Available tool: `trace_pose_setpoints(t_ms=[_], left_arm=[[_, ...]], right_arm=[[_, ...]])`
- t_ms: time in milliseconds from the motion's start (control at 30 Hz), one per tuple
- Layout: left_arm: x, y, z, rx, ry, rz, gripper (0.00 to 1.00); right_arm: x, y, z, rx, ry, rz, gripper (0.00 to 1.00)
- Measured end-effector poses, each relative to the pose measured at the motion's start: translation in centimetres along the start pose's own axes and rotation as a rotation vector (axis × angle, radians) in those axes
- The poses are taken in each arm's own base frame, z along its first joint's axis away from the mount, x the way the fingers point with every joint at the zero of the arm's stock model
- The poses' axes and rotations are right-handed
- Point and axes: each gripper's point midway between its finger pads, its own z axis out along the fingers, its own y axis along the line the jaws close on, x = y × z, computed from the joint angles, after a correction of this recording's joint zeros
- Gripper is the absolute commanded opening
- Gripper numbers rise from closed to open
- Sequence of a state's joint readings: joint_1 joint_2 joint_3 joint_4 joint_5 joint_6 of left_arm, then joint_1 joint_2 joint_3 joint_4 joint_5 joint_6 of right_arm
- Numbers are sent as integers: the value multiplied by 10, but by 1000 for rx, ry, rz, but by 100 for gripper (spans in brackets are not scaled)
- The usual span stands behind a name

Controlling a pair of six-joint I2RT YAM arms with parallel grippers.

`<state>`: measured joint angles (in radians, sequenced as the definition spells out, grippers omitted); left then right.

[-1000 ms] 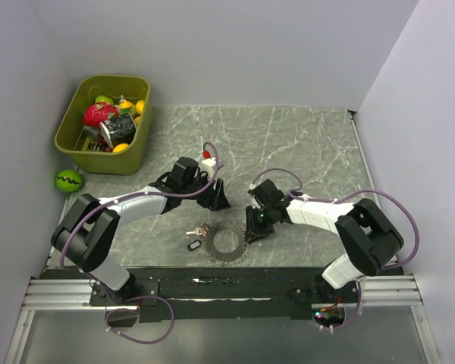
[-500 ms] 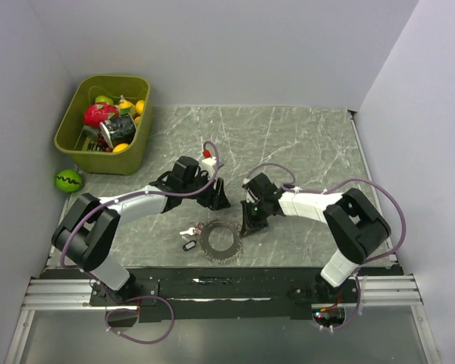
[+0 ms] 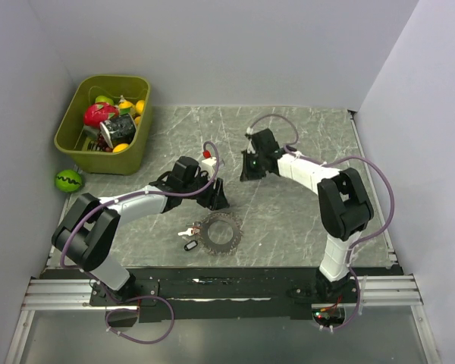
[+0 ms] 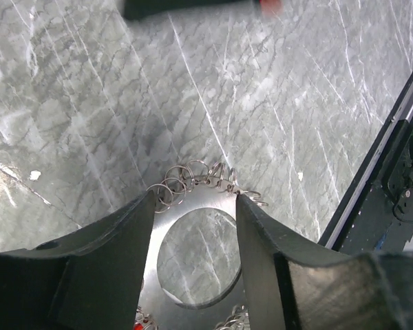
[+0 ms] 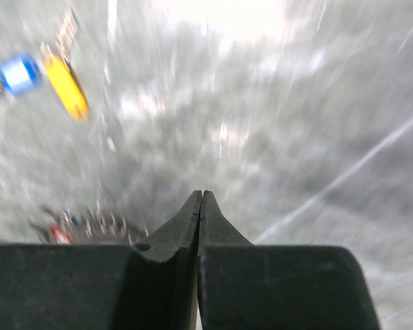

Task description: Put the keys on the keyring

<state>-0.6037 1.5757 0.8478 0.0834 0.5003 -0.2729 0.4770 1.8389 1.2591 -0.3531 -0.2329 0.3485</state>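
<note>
Keyring (image 3: 221,230) on marble table (image 3: 311,129), with both grippers for you to check.
You will find the keys (image 3: 187,230) lying just left of the keyring, beside the dark fob (image 3: 191,245). The left gripper (image 3: 216,199) stands at the keyring's far rim with its jaws moderately apart and nothing between them. The right gripper (image 3: 247,171) sits well beyond the keyring, jaws pressed together and empty.

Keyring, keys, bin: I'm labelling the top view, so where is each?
keyring (image 3: 209,233), top view, left side of its band.
keys (image 3: 187,230), top view, silver metal.
bin (image 3: 98,160), top view, near wall.
</note>
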Motion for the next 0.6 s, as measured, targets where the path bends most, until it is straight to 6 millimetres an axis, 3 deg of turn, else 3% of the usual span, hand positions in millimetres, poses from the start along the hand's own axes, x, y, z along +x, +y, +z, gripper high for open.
trace_pose_setpoints(t_ms=[67, 133, 233, 333, 433, 600], left_arm=[[1, -1, 0, 4, 4, -1, 38], [4, -3, 0, 19, 15, 1, 27], [14, -11, 3, 53, 53, 10, 15], [35, -31, 11, 109, 126, 35, 1], [56, -53, 19, 174, 201, 66, 1], [78, -70, 27, 220, 306, 101, 1]], right_arm=[[-20, 1, -3, 1, -44, -16, 0], [-27, 1, -8, 1, -69, -26, 0], [-17, -4, -14, 7, -61, -24, 0], [7, -16, -18, 21, -23, -7, 0], [28, -32, -23, 49, 13, 20, 0], [36, -45, -31, 77, 18, 38, 0]])
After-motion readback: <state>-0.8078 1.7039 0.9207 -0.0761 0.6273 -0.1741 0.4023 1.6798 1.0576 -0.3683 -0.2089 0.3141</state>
